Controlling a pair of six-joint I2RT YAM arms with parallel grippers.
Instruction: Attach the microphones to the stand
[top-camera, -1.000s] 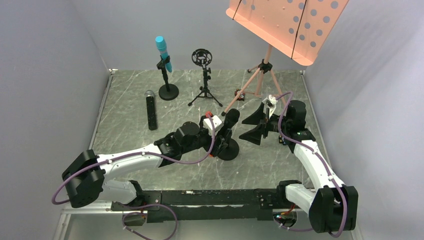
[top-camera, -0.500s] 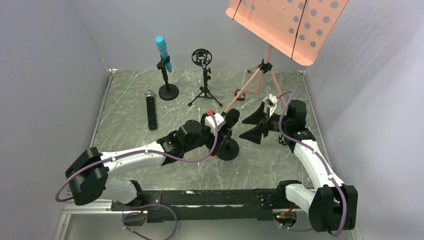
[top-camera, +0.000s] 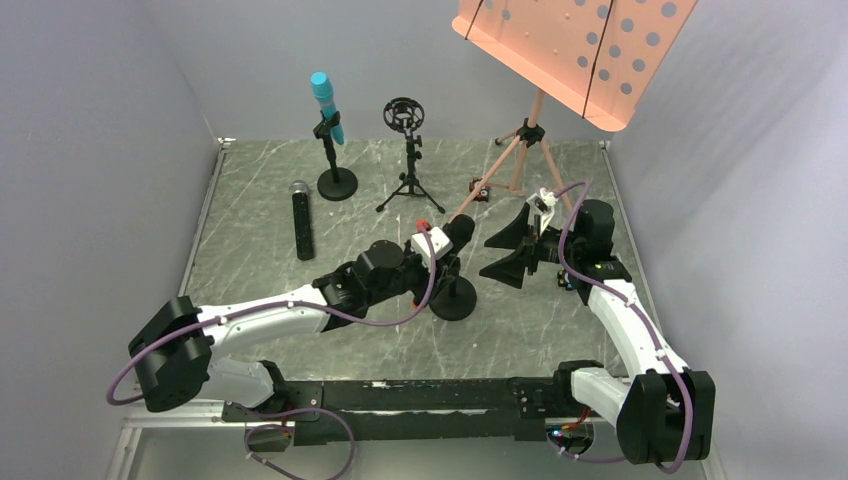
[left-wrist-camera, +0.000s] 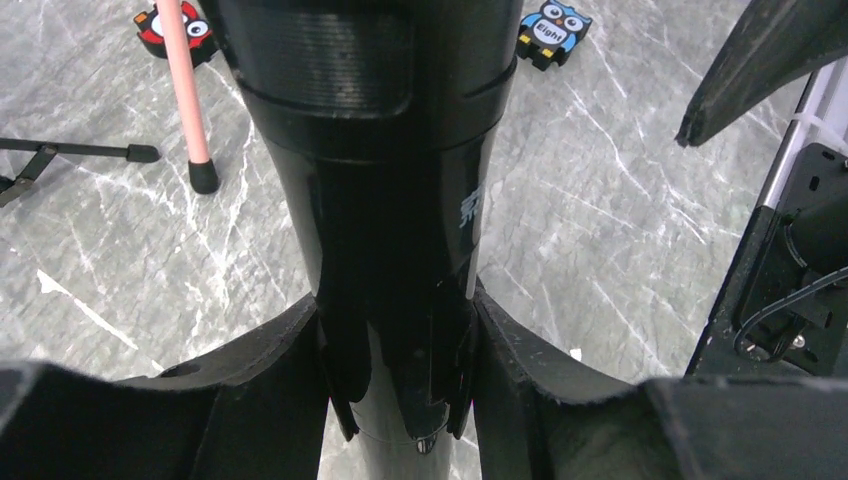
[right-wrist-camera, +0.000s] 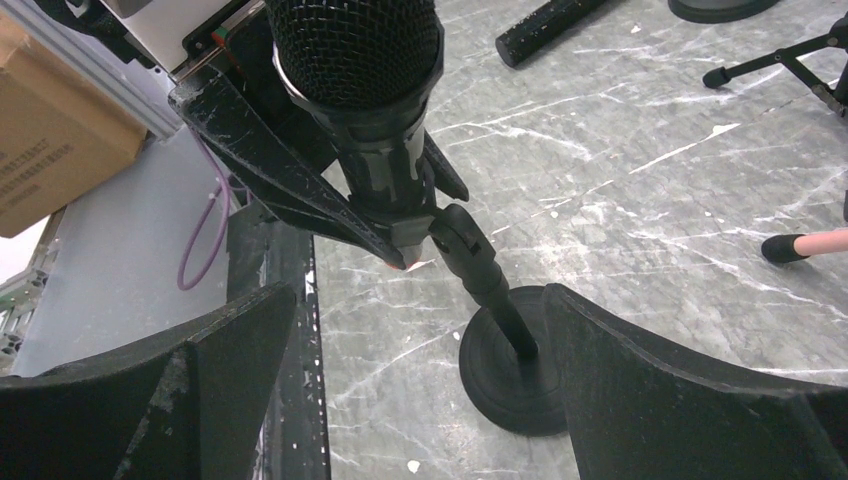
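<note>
You are looking at a grey marbled table (top-camera: 255, 255). A black microphone with a silver mesh head (top-camera: 302, 222) is lying flat at its left. A round-base stand (top-camera: 337, 184) and a tripod mic stand (top-camera: 409, 192) are standing behind it. Another round-base stand (top-camera: 453, 300) is sitting centrally. The pink music stand (top-camera: 537, 108) is resting its legs at the back right, with a red owl token (left-wrist-camera: 170, 20) and a blue owl token (left-wrist-camera: 553, 28) lying near them.

Salmon perforated music stand (top-camera: 575, 50) on tripod, back right of marble table (top-camera: 250, 215); red owl tile (left-wrist-camera: 197, 27) by a leg, blue owl tile (left-wrist-camera: 554, 30) nearby; cardboard box (right-wrist-camera: 45, 130) off-table.

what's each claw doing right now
left claw: closed on the black mic with the orange end
right claw: open, holding nothing
</note>
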